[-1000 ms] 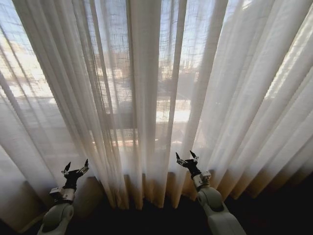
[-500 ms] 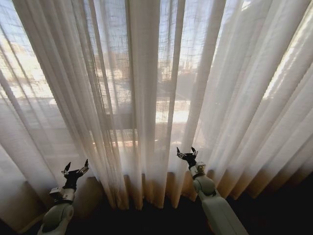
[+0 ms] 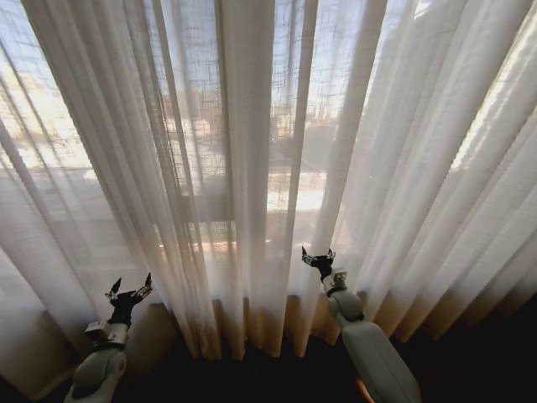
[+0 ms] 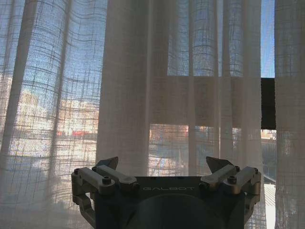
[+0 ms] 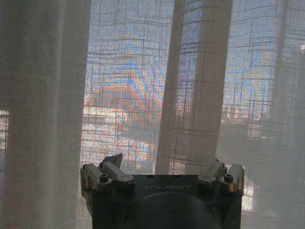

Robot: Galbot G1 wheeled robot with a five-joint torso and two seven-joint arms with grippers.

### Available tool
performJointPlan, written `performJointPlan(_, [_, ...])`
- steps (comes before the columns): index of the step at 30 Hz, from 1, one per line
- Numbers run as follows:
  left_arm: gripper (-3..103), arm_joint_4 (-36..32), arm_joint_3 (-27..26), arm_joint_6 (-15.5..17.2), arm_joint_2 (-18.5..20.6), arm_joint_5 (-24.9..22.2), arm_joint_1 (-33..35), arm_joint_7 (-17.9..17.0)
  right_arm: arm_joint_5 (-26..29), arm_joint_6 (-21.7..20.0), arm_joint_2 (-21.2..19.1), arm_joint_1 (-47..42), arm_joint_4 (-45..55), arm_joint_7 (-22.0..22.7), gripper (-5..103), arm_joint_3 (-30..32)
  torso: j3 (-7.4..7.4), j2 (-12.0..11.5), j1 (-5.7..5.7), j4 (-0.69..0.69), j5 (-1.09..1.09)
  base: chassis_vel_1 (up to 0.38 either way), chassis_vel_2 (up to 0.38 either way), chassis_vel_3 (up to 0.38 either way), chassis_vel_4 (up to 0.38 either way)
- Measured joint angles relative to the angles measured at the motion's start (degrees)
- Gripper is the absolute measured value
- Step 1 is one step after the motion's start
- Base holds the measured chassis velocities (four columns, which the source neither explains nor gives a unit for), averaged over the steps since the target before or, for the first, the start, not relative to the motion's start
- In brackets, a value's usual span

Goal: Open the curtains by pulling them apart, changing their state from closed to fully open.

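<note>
The sheer off-white curtains (image 3: 252,168) hang shut across the whole window in long vertical pleats, cream-beige at the hem. My right gripper (image 3: 318,256) is open and raised close to a pleat near the middle, with that pleat between its fingers. In the right wrist view the gripper (image 5: 164,163) faces one narrow pleat (image 5: 193,95) between its open fingers. My left gripper (image 3: 128,290) is open, held low at the left in front of the fabric. The left wrist view has this gripper (image 4: 162,166) facing the curtains (image 4: 124,95) a short way off.
Behind the fabric a horizontal window rail (image 3: 210,206) and buildings outside show through. Dark floor (image 3: 470,361) runs along the bottom. A low beige wall section (image 3: 33,353) stands at the lower left beside the left arm.
My right arm has stretched forward, bringing its open gripper nearer the middle pleats. The left arm has stayed where it was.
</note>
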Motion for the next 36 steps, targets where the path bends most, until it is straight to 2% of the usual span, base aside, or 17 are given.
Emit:
performJointPlan(2, [100,0.0,0.0,0.0,0.0,0.0,0.0,0.0,0.0,0.08,0.01,0.37,-0.25,-0.05,89,-0.26,0.0,0.0,0.0,0.0,0.0,0.0,0.0,0.0,0.0])
performJointPlan(5, [100,0.0,0.0,0.0,0.0,0.0,0.0,0.0,0.15,0.31,-0.02,1.09,-0.56,-0.17,72,-0.9,0.0,0.0,0.01,0.0,0.0,0.0,0.0,0.0,0.0])
performJointPlan(7, [100,0.0,0.0,0.0,0.0,0.0,0.0,0.0,0.18,0.38,-0.06,1.1,-0.56,-0.21,72,-0.95,0.0,0.0,0.01,0.0,0.0,0.0,0.0,0.0,0.0])
performJointPlan(11, [100,0.0,0.0,0.0,0.0,0.0,0.0,0.0,0.3,0.7,-0.38,0.43,0.0,-0.54,50,-0.91,0.0,0.0,0.0,-0.01,0.0,0.0,0.0,0.0,0.0])
performJointPlan(12, [100,0.0,0.0,0.0,0.0,0.0,0.0,0.0,0.3,0.7,-0.38,0.43,0.0,-0.54,50,-0.91,0.0,0.0,0.0,-0.01,0.0,0.0,0.0,0.0,0.0])
performJointPlan(13, [100,0.0,0.0,0.0,0.0,0.0,0.0,0.0,0.33,0.75,-0.43,0.28,0.1,-0.62,44,-0.84,0.0,0.0,0.0,-0.01,0.0,0.0,0.0,0.0,0.0])
performJointPlan(14, [100,0.0,0.0,0.0,0.0,0.0,0.0,0.0,0.39,0.77,-0.51,0.09,0.26,-0.7,44,-0.73,0.0,0.0,0.0,-0.01,0.0,0.0,0.0,0.0,0.0])
performJointPlan(16, [100,0.0,0.0,0.0,0.0,0.0,0.0,0.0,0.6,0.8,-0.78,-0.48,0.78,-0.84,34,-0.48,0.0,0.0,0.01,-0.01,0.0,0.0,0.0,0.0,0.0])
performJointPlan(17, [100,0.0,0.0,0.0,0.0,0.0,0.0,0.0,0.6,0.8,-0.78,-0.48,0.78,-0.84,34,-0.48,0.0,0.0,0.01,-0.01,0.0,0.0,0.0,0.0,0.0])
performJointPlan(21, [100,0.0,0.0,0.0,0.0,0.0,0.0,0.0,1.08,0.81,-1.11,-1.17,1.36,-1.04,13,-0.27,0.0,0.0,0.0,-0.01,0.0,0.0,0.0,0.0,0.0])
performJointPlan(22, [100,0.0,0.0,0.0,0.0,0.0,0.0,0.0,1.08,0.81,-1.11,-1.17,1.36,-1.04,13,-0.27,0.0,0.0,0.0,-0.01,0.0,0.0,0.0,0.0,0.0])
performJointPlan(24, [100,0.0,0.0,0.0,0.0,0.0,0.0,0.0,1.36,0.79,-1.14,-1.31,1.54,-1.14,3,-0.19,0.0,0.0,0.0,-0.01,0.0,0.0,0.0,0.0,0.0])
performJointPlan(30, [100,0.0,0.0,0.0,0.0,0.0,0.0,0.0,2.88,1.01,-0.79,-1.52,1.84,-2.04,0,0.13,0.0,0.0,0.0,0.0,0.0,0.0,0.0,0.0,0.0])
performJointPlan(33, [100,0.0,0.0,0.0,0.0,0.0,0.0,0.0,2.86,3.41,-0.53,-1.69,1.76,-4.62,0,0.96,0.0,0.0,0.0,0.0,0.0,0.0,0.0,0.0,0.0])
performJointPlan(36, [100,0.0,0.0,0.0,0.0,0.0,0.0,0.0,2.93,4.0,-0.68,-2.0,1.8,-5.98,0,1.16,0.0,0.0,0.0,0.0,0.0,0.0,0.0,0.0,0.0])
